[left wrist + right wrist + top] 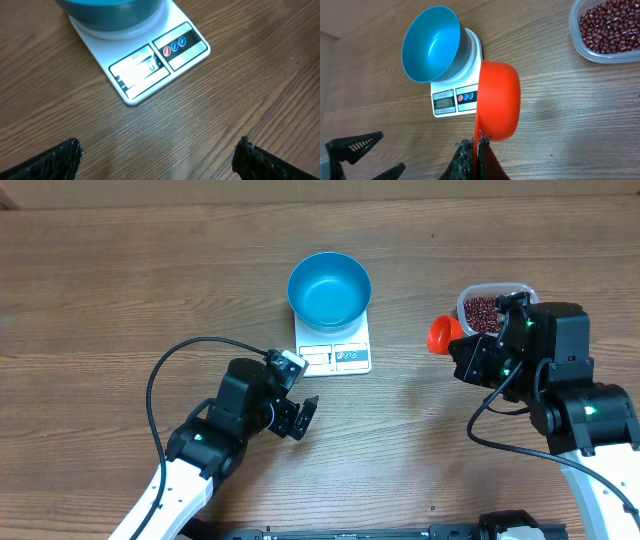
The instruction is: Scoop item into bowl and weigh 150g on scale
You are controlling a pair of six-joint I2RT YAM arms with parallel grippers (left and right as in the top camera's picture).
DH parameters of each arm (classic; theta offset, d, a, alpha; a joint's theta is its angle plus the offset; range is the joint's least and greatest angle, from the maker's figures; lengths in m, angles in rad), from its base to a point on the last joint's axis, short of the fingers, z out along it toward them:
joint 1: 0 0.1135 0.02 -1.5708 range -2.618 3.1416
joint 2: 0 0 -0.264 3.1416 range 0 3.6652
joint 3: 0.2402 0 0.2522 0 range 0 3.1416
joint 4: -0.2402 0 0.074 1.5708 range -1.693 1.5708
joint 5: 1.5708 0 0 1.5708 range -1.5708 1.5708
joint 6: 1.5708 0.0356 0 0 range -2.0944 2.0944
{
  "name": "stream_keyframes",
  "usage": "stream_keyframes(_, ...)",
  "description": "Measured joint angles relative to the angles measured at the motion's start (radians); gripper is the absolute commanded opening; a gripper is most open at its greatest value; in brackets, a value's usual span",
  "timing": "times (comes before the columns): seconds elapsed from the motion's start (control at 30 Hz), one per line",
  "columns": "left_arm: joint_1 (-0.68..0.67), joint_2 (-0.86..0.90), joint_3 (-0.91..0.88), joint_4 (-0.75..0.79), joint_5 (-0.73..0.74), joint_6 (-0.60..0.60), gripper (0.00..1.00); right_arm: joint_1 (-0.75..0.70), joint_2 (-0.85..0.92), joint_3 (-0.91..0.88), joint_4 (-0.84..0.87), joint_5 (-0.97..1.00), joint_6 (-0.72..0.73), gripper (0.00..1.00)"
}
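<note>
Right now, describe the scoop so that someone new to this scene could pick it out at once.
Start at the white scale mid-table with the blue bowl on it, then look toward the clear tub of beans. Between them is the scoop, pinched in the right gripper. It is the only orange-red thing there.
</note>
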State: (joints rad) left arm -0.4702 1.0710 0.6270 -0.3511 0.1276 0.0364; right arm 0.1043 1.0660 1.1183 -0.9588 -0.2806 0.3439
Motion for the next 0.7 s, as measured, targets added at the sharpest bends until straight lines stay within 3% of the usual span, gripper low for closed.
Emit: stream_keyframes(0.7,0.000,0.138,0.000,-0.003,0.000,0.000,1.00,0.000,0.000,0.000,0.000,0.000,0.000,0.04)
